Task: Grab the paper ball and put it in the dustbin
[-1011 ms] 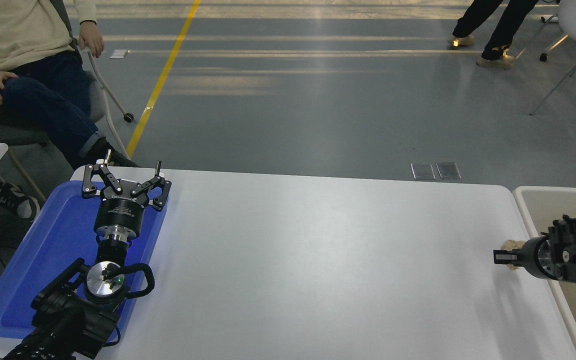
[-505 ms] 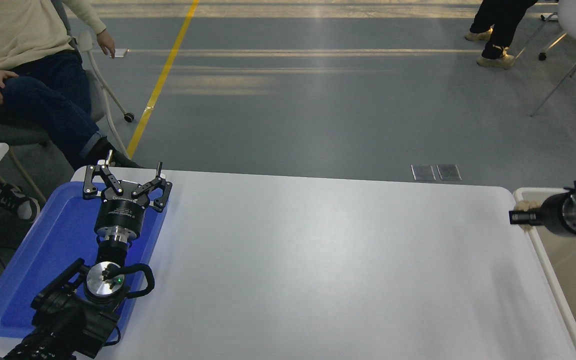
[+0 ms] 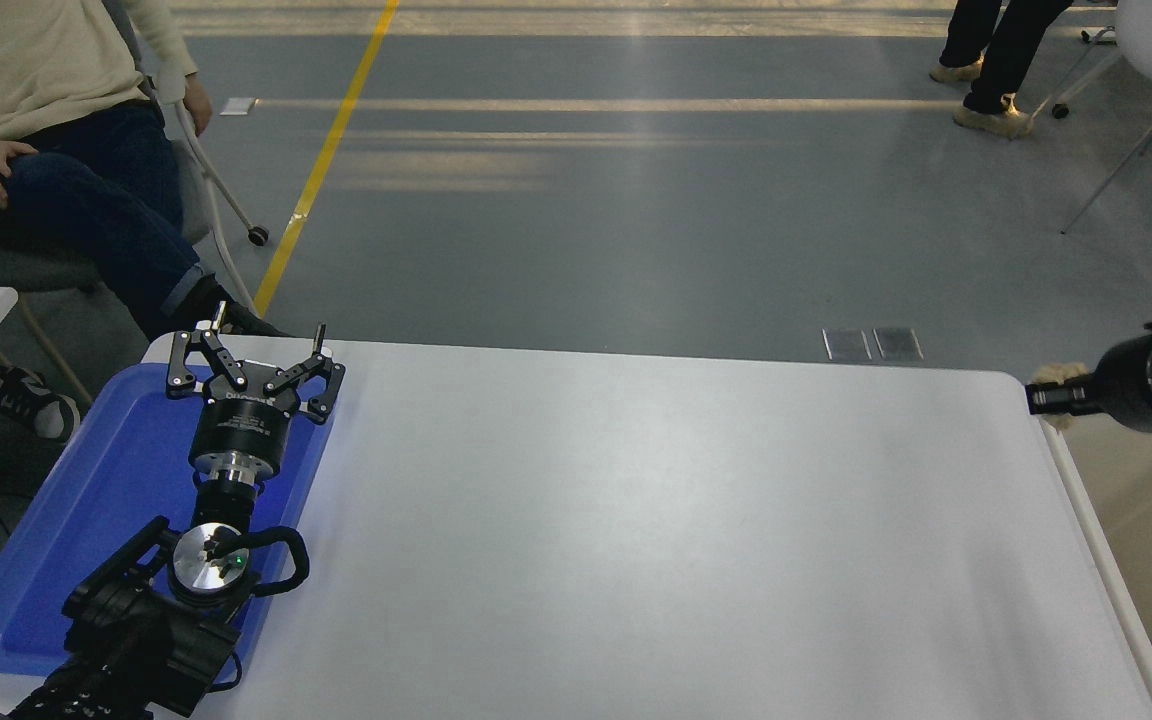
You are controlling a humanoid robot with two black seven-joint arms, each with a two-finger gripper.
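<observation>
One paper ball (image 3: 1054,376) pinched in right tool (image 3: 1044,398), carry step, at bin (image 3: 1086,500) corner. Next: shift over bin, let go. Left tool (image 3: 254,362) spread, parked.

Grey, smooth concrete floor (image 3: 636,210), glossy, with pale bands of light across it towards 12 o'clock. Yellow painted floor line (image 3: 326,150) running diagonally at 11 o'clock. Two small rectangular metal floor plates (image 3: 872,343) at 2 o'clock. White tabletop with rounded corners (image 3: 636,520), foreground. Grey wheeled chair (image 3: 46,262), occupied by a seated person (image 3: 56,110), at 10 o'clock. White chair on thin metal legs (image 3: 1151,60) at 1 o'clock, beside a standing person's dark-trousered legs (image 3: 996,50).
</observation>
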